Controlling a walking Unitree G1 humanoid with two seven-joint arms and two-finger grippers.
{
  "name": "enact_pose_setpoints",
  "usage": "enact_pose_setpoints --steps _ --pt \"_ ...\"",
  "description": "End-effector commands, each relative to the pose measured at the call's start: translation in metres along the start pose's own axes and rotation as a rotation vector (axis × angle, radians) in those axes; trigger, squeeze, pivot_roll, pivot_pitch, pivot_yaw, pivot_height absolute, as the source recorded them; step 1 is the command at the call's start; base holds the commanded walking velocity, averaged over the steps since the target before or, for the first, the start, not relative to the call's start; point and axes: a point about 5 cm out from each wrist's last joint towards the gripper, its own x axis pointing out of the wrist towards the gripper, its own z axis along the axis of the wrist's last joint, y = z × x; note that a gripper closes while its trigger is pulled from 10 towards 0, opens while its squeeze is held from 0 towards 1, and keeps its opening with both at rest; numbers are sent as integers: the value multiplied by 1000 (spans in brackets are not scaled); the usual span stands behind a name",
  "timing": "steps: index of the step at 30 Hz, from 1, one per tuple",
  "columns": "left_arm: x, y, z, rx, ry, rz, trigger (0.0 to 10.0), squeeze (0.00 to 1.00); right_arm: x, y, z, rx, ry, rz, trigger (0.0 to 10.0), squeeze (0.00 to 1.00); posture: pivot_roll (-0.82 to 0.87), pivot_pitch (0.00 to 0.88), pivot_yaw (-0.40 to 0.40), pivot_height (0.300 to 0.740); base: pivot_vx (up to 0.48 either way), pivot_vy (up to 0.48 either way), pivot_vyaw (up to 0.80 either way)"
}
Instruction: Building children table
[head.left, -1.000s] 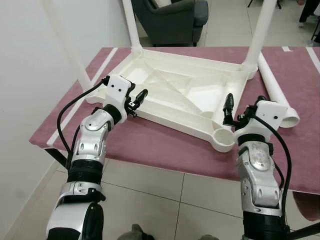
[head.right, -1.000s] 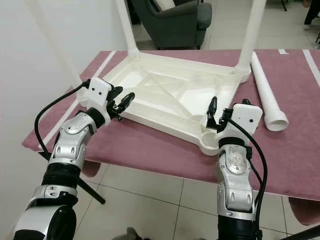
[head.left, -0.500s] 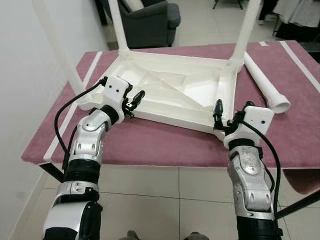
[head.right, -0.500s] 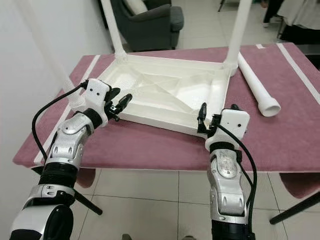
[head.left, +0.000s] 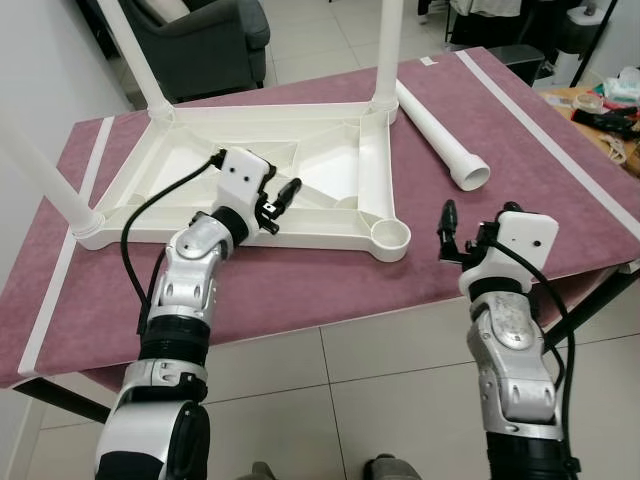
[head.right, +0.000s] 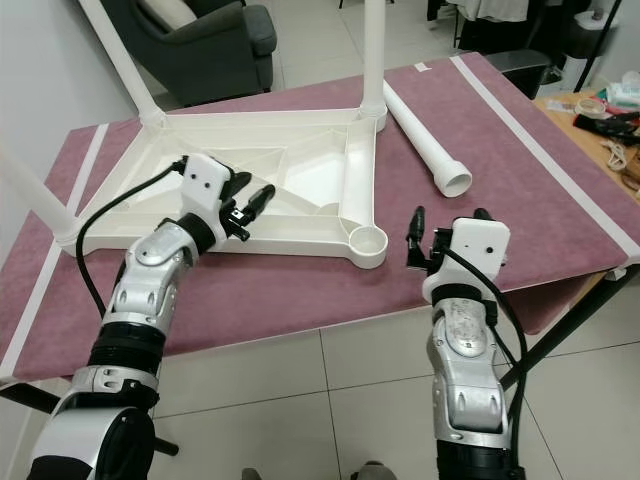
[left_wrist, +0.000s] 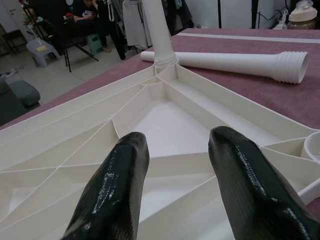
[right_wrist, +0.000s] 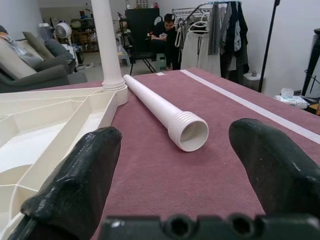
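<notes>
White tabletop (head.left: 250, 170) upside down on red cloth (head.left: 520, 150), three legs in. Last leg (head.left: 436, 136) lies loose beside tabletop, near empty corner hole (head.left: 390, 236). Our right gripper (head.left: 455, 232) wide open, empty, facing leg. Left gripper (head.left: 283, 192) open, empty, over tabletop. Next, we think: grab leg, screw into hole.

bright, even indoor light; head views sharp, straight lines bowed toward edges. soft shadows under white tabletop (head.left: 270, 170) on table (head.left: 520, 170). wrist views: black fingers (left_wrist: 115, 195) close, blurred, faint glare.
</notes>
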Motion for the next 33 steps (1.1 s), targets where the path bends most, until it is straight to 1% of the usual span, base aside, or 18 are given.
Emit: enact_pose_setpoints --steps 1,2,3,6,7,9,11,12,17,26,33 --pt "-10 21 -8 2 25 324 10000 0 -2 9 -2 11 15 43 10000 0 -141 61 155 740 0 -480 0" --pt "-10 21 -8 5 23 328 10000 0 -3 12 -2 18 13 73 10000 0 -139 62 154 740 0 -480 0" --pt "-10 21 -8 5 23 328 10000 0 -3 12 -2 18 13 73 10000 0 -139 62 154 740 0 -480 0" --pt "-12 17 -11 -2 30 328 10000 0 -6 27 8 66 -20 227 10000 0 -137 64 150 740 0 -480 0" --pt "-12 17 -11 -2 30 328 10000 0 -6 27 8 66 -20 227 10000 0 -137 64 150 740 0 -480 0" --pt "-14 14 -14 -16 37 332 10000 0 -6 34 14 70 -35 304 10000 0 -135 68 130 740 0 -469 0" --pt "-15 13 -15 -21 39 336 10000 0 -6 35 15 68 -37 324 10000 0 -135 68 130 740 0 -450 0" --pt "-16 12 -17 -25 41 342 10000 0 -6 36 16 65 -37 343 10000 0 -130 67 117 740 0 -360 0" --pt "-19 11 -19 -29 44 354 10000 0 -6 38 16 64 -31 365 10000 0 -123 66 99 740 0 -341 0" --pt "-21 12 -20 -31 48 366 10000 0 -6 41 13 65 -17 385 10000 0 -126 65 106 740 0 -268 0" --pt "-19 12 -18 -30 45 361 10000 0 -8 39 11 64 -6 378 10000 0 -130 70 113 740 0 0 0"
